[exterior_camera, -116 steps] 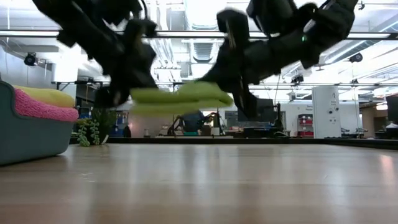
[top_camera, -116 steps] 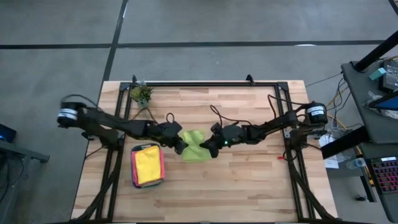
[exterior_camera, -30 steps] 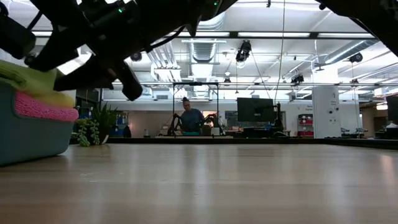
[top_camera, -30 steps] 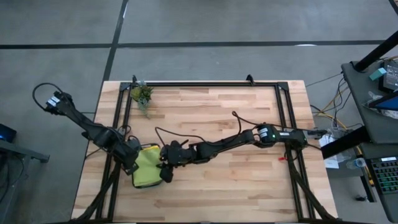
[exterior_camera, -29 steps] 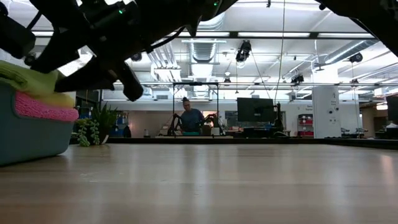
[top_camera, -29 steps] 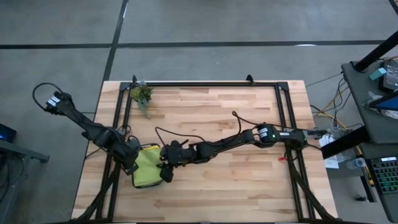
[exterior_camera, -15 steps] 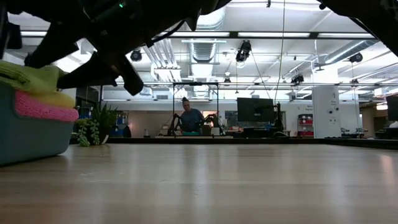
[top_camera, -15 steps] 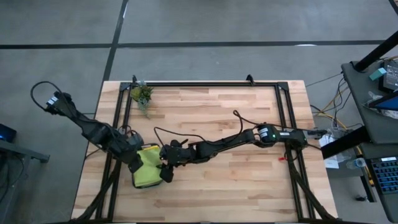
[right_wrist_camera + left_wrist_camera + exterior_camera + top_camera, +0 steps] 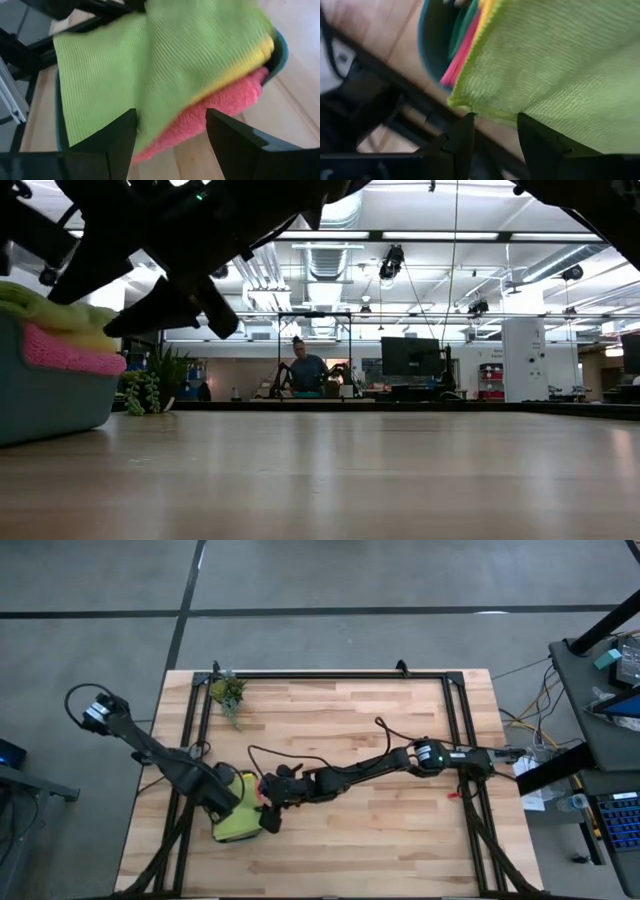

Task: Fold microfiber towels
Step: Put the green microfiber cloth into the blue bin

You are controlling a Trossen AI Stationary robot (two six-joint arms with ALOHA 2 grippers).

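A lime green towel lies folded on top of a stack in the teal tray at the table's near left. Under it are a yellow towel and a pink towel. One edge of the lime towel droops over the tray's rim. My left gripper points down over the tray's left part, open, its fingertips just off that edge with nothing between them. At the tray's right side my right gripper is wide open, its fingers apart in front of the stack.
A small potted plant stands at the far left corner. Black frame rails run along the table's left, far and right sides. The wooden top to the right of the tray is bare. A person sits far off in the room behind.
My left gripper has moved toward the table's left, from mid-table to over the tray's left part. The lime green towel, held up between both grippers before, now lies on the stack. My right arm has moved left from mid-table to the tray's right side.
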